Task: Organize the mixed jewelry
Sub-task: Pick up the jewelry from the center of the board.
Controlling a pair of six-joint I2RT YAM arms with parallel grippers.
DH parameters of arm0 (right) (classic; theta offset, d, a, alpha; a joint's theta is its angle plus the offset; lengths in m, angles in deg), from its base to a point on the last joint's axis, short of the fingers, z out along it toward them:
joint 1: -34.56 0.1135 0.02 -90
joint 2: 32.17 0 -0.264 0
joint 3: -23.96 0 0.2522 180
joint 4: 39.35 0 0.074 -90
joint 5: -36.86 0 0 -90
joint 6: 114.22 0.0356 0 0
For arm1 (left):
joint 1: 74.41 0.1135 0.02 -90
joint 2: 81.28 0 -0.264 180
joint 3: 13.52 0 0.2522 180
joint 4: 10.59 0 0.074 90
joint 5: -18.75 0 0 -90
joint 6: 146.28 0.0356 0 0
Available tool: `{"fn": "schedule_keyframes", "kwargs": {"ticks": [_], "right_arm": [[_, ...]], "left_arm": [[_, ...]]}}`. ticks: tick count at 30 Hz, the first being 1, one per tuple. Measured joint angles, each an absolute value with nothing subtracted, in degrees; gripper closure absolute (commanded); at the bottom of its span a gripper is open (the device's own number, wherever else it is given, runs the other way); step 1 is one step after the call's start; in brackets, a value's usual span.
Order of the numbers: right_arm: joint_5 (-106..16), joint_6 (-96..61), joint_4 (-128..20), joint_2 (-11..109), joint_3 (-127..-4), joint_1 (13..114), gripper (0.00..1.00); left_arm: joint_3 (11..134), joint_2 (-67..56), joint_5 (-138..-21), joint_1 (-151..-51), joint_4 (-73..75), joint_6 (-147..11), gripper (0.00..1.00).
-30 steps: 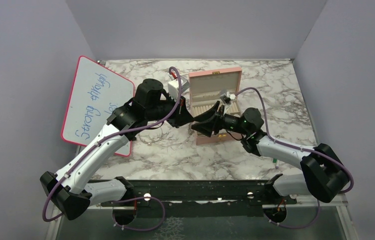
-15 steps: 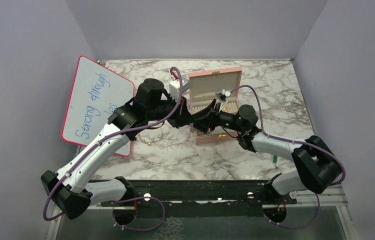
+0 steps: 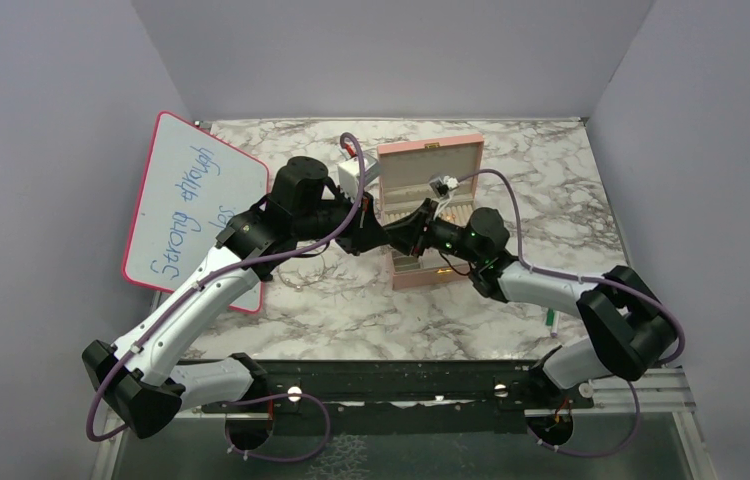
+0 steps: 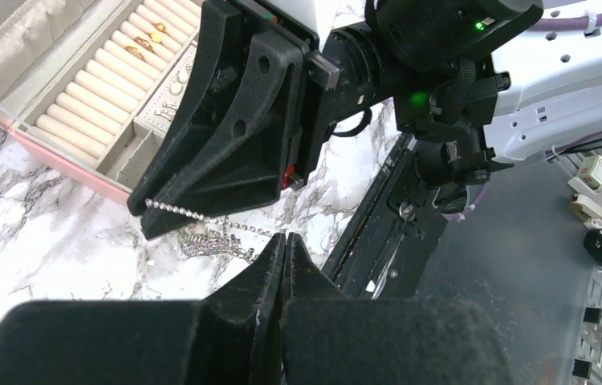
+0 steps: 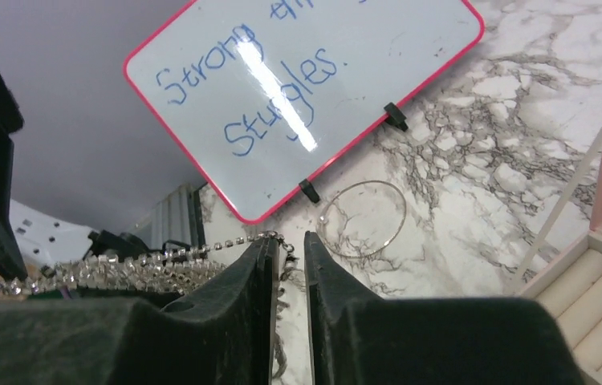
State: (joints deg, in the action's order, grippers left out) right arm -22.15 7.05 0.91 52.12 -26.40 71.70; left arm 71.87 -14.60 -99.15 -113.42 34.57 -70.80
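Two-handed: holds sparkling silver rhinestone chain (image 4: 201, 245) at left edge of open pink jewellery box (image 3: 431, 165) in clamped left pincer (image 4: 283, 238); right pincer (image 5: 287, 241) narrow round other end, grip unclear, likely for handover.

The right gripper (image 5: 288, 241) has moved slightly left over the pink rectangular jewellery box (image 3: 431, 160), beside the left gripper (image 4: 283, 241) and the thin sparkling silver chain (image 4: 201, 218), and its jaws have narrowed to a small gap
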Motion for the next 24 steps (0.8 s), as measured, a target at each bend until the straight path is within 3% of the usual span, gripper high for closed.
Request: {"fn": "schedule_keyframes", "kwargs": {"ticks": [6, 15, 24], "right_arm": [[-30.48, 7.24, -4.08, 47.64, -26.40, 71.72, 0.92], [-39.46, 6.24, -14.44, 39.16, -27.34, 71.72, 0.94], [-46.61, 3.90, -30.70, 36.82, -36.47, 71.75, 0.94]], "left_arm": [[71.54, -14.65, -98.28, -113.37, 34.55, -71.07, 1.00], [71.22, -14.89, -92.16, -112.72, 34.31, -72.68, 1.00], [69.49, -14.43, -81.27, -112.30, 32.67, -77.86, 1.00]]}}
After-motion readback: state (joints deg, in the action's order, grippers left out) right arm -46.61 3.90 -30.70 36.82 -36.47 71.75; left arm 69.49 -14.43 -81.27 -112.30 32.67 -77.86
